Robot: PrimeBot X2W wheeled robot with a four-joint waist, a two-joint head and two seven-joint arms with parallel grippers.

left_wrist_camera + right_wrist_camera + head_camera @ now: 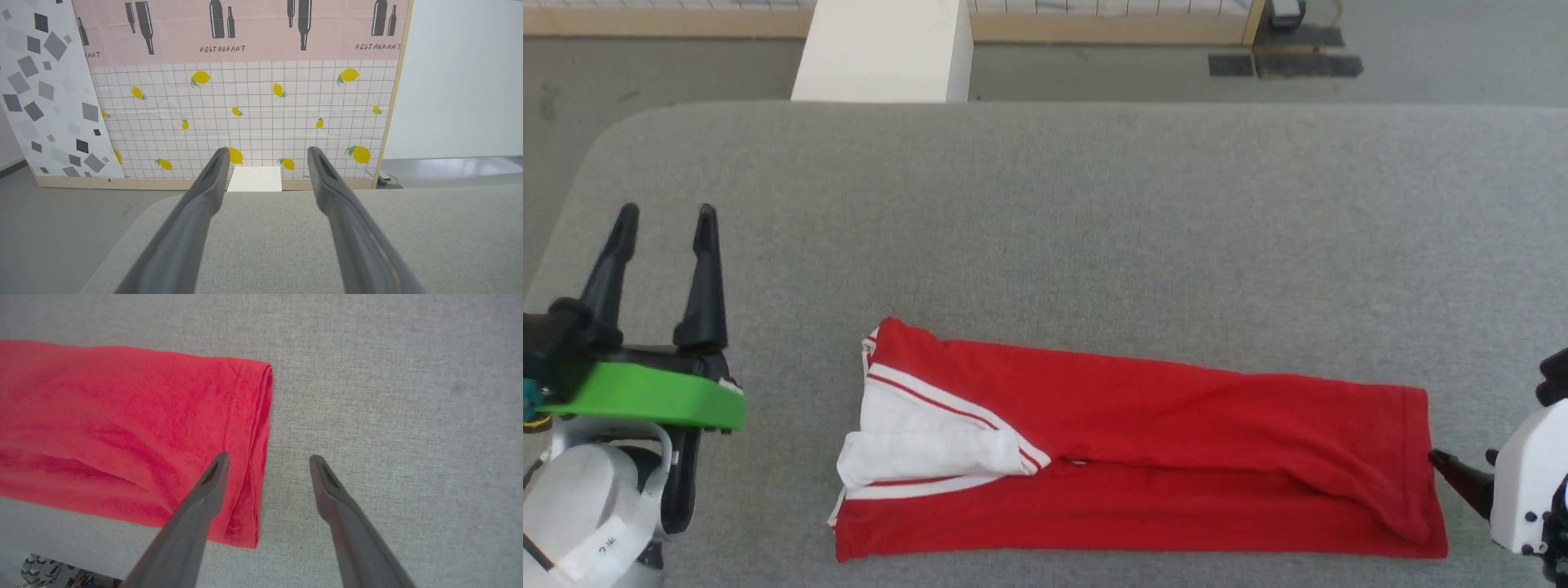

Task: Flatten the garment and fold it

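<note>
One long, narrow red garment

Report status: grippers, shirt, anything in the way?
Left gripper open, well apart from the shirt. Right gripper open at its hem end. Shirt folded lengthwise on the table. Nothing blocking.

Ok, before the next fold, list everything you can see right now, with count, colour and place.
garment: one, red with white sleeves, folded into a long strip near the table's front edge.
table: one, grey, cloth-covered, under the garment.
white block: one, white, just beyond the table's far edge.
backdrop panel: one, pink and white with lemons and bottles, behind the block.
dark mats: a few, dark grey, on the floor at far right.
left gripper: one, dark fingers, open, over bare table left of the garment.
right gripper: one, dark fingers, open, at the garment's right end, holding nothing.
</note>
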